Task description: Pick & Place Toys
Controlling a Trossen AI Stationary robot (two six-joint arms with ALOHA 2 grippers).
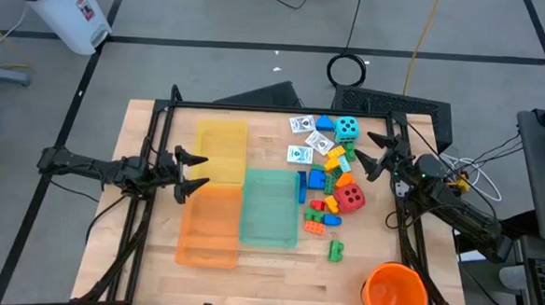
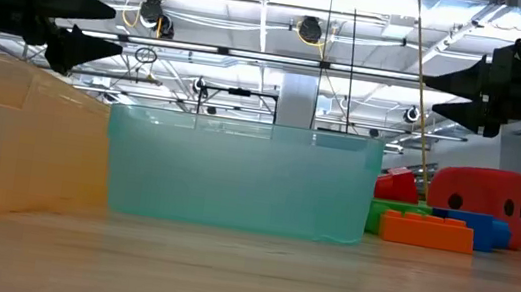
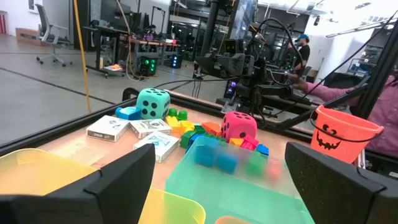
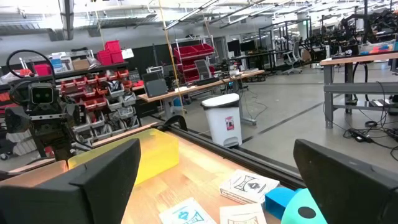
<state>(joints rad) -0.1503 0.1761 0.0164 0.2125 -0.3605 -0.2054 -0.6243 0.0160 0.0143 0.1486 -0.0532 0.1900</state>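
Note:
The toys lie in a pile right of the trays: a teal die point(image 1: 347, 128), a red die point(image 1: 350, 198), several small bricks point(image 1: 321, 216) and white picture cards point(image 1: 299, 154). A lone green brick point(image 1: 335, 251) lies nearer the front edge. My left gripper point(image 1: 193, 174) hovers open over the yellow tray point(image 1: 220, 145) and the orange tray point(image 1: 211, 226), pointing right. My right gripper point(image 1: 371, 152) hovers open at the pile's right edge, pointing left. Both show high above the table in the low view, the left gripper point(image 2: 104, 30) and the right gripper point(image 2: 439, 94).
A teal tray point(image 1: 270, 207) sits between the orange tray and the toys. An orange bucket point(image 1: 395, 293) stands at the near right corner. A black frame point(image 1: 256, 109) runs along the table's far edge and sides. Bare wood lies along the near edge.

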